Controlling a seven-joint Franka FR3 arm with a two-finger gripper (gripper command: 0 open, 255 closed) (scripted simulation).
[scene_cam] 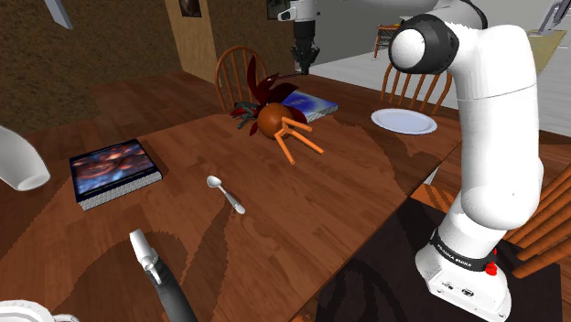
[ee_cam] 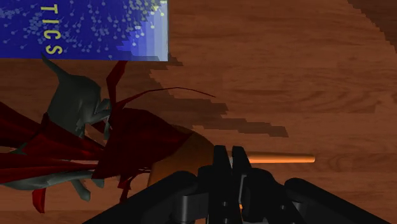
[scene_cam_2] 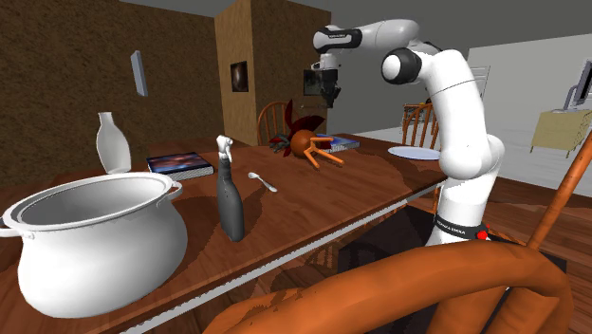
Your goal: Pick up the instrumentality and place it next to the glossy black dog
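Spoon [scene_cam: 225, 193] on table [scene_cam: 366, 174] — nr book [scene_cam: 114, 171]; plate [scene_cam: 404, 121] apart

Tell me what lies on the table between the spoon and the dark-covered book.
Nothing: in the shoulder view, the table between the spoon and the dark-covered book is bare wood.

The wooden tabletop [scene_cam: 320, 192] is brown with a plank grain. Positions below are taken from the spoon [scene_cam: 226, 194], which lies near the middle in the shoulder view.

- **9 o'clock:** a flat book [scene_cam: 114, 172] with a red-and-blue cover, and farther out a white vase [scene_cam: 18, 160].
- **7 o'clock:** an upright grey spray bottle [scene_cam: 165, 288].
- **1 o'clock:** an orange round object [scene_cam: 273, 119] with stick legs, just beside a grey-and-red figure [scene_cam: 249, 102]. A blue book [scene_cam: 309, 102] lies near both.
- **2 o'clock:** a white plate [scene_cam: 404, 121].

In the second exterior view, a white pot [scene_cam_2: 90, 256] stands at 8 o'clock of the bottle.
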